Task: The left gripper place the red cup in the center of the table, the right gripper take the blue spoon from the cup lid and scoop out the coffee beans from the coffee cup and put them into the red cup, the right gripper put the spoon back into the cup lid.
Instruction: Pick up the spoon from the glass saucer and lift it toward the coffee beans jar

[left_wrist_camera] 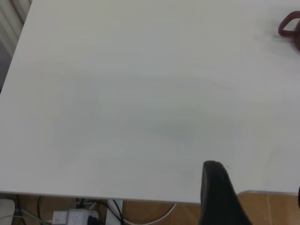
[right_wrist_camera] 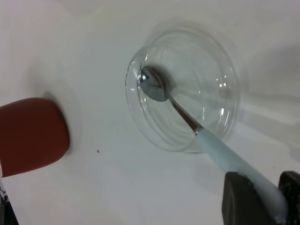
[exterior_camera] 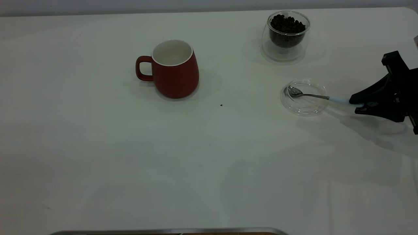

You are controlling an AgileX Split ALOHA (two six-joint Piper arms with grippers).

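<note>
The red cup (exterior_camera: 174,69) stands upright on the table (exterior_camera: 130,156), left of the middle, with its handle to the left; its side shows in the right wrist view (right_wrist_camera: 33,133). The coffee cup (exterior_camera: 286,35) holds coffee beans (exterior_camera: 287,24) at the back right. The cup lid (exterior_camera: 304,96) lies in front of it, with the blue spoon's (exterior_camera: 313,96) bowl resting in it. My right gripper (exterior_camera: 356,102) is shut on the end of the spoon's pale handle (right_wrist_camera: 243,166), low over the table. My left gripper (left_wrist_camera: 256,180) is open and empty above the table's near edge.
A tiny dark speck (exterior_camera: 221,105) lies on the table between the red cup and the lid. Cables and a power strip (left_wrist_camera: 70,216) sit on the floor beyond the table's edge in the left wrist view.
</note>
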